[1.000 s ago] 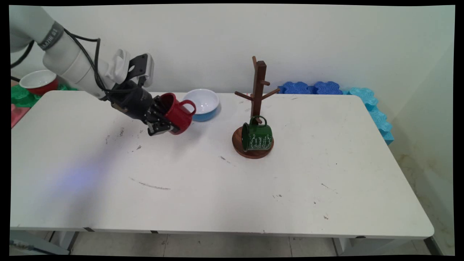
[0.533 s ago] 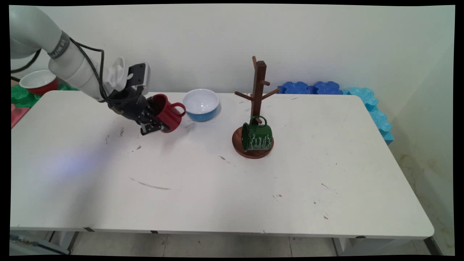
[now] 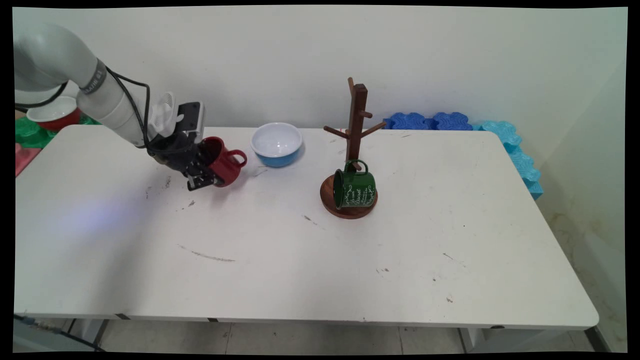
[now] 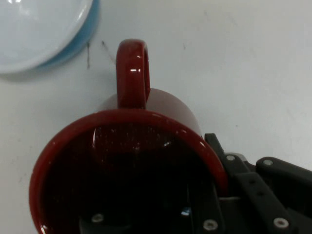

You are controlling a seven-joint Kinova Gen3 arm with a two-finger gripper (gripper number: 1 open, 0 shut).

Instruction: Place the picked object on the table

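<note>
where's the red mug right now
Main view, left of centre: the red mug is gripped by the end effector, tilted, left of the blue bowl.

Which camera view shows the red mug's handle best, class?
The hand view: the red mug fills it, its handle a clear loop pointing toward the blue bowl. In the main view the mug is small in the tool, its handle a thin ring.

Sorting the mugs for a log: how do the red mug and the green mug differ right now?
The red mug is plain and gripped at its rim by the hand, tilted, near the blue bowl. The green mug bears white lettering and hangs by its handle from a low peg of the mug tree. Both have loop handles.
</note>
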